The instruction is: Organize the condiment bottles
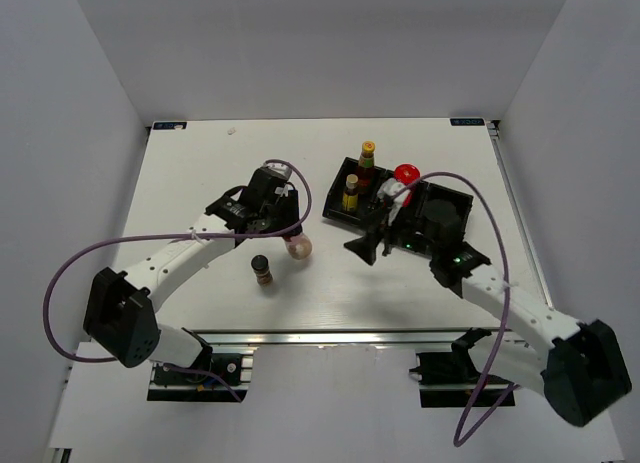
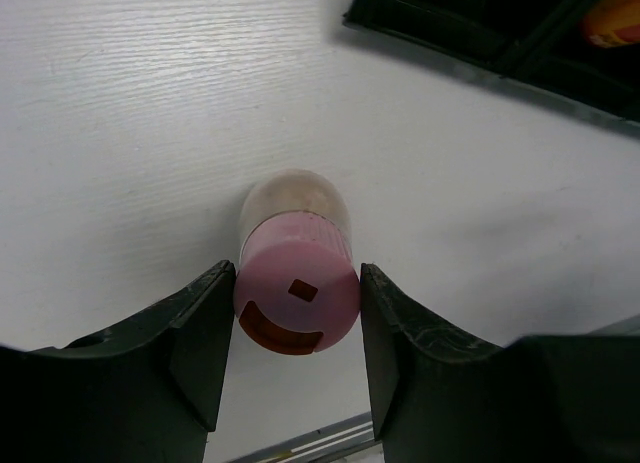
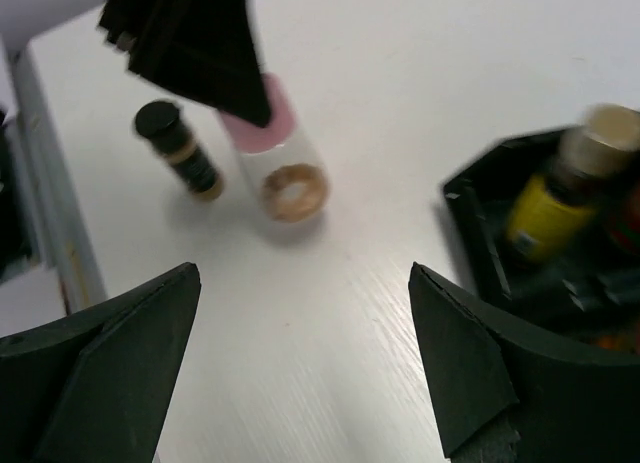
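- Gripping the pale bottle (image 2: 295,208) by its pink cap, the left gripper (image 2: 297,283) has both fingers (image 2: 200,333) pressed on the cap's sides, closed as far as the cap allows.
- Cap hold probably chosen as the narrow, reachable part. The bottle is tilted, base toward the tray (image 1: 338,205); it is lifted clear of the table (image 1: 200,173).
- Left arm stretched forward, wrist pitched down, left of the tray.
- Small dark-capped jar (image 1: 262,270) upright near the bottle, on its near side.
- Right gripper (image 3: 300,383) spread wide, empty, by the tray's near edge.
- A yellow-capped bottle, a shorter yellow bottle with a cream cap and a red-lidded jar (image 1: 406,173) stand in the tray.
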Robot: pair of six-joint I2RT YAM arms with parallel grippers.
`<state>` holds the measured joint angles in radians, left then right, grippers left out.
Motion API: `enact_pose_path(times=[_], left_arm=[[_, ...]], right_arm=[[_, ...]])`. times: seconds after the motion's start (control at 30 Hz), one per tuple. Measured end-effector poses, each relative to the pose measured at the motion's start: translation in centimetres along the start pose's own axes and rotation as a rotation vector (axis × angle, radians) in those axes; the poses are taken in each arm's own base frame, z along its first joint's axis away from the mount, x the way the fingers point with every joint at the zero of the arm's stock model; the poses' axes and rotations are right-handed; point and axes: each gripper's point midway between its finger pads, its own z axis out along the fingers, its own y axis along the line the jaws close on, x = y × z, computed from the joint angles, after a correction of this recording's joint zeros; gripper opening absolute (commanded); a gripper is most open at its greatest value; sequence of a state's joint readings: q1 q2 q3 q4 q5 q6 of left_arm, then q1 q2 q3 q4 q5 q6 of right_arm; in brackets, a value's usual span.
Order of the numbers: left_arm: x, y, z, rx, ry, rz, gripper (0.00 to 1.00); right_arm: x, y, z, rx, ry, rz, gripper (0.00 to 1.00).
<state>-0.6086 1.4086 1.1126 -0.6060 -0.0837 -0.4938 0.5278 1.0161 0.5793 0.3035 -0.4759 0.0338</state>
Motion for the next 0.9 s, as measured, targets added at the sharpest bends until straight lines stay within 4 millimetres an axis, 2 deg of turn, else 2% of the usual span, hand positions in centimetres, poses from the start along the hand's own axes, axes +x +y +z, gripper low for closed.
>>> enact_pose_path(times=[0.13, 0.3, 0.4, 0.57, 0.8, 0.9], left_arm=[[-0.2, -1.3, -0.8, 0.06, -0.013, 0.016, 0.29], [-0.7, -2.5, -1.6, 0.109, -0.04, 0.026, 0.29], [-0.6, -2.8, -1.7, 0.124, -0.037, 0.03, 0.28], [-0.4, -3.4, -1.8, 0.149, -0.028, 0.033, 0.28], [-0.4, -4.2, -2.0, 0.193, -0.025, 0.039, 0.28], [-0.4, -4.4, -2.0, 0.205, -0.023, 0.04, 0.27]], right_arm=[[1.2, 2.4, 3.2, -0.138, 0.067, -0.065, 0.89], [2.4, 2.3, 6.3, -0.176, 0.094, -0.088, 0.89], [3.5, 3.0, 7.9, -0.193, 0.113, -0.114, 0.89], [4.2, 4.2, 9.4, -0.225, 0.122, -0.152, 0.89], [3.3, 3.9, 10.7, -0.205, 0.057, -0.178, 0.89], [3.5, 4.0, 11.2, -0.211, 0.052, -0.174, 0.89]])
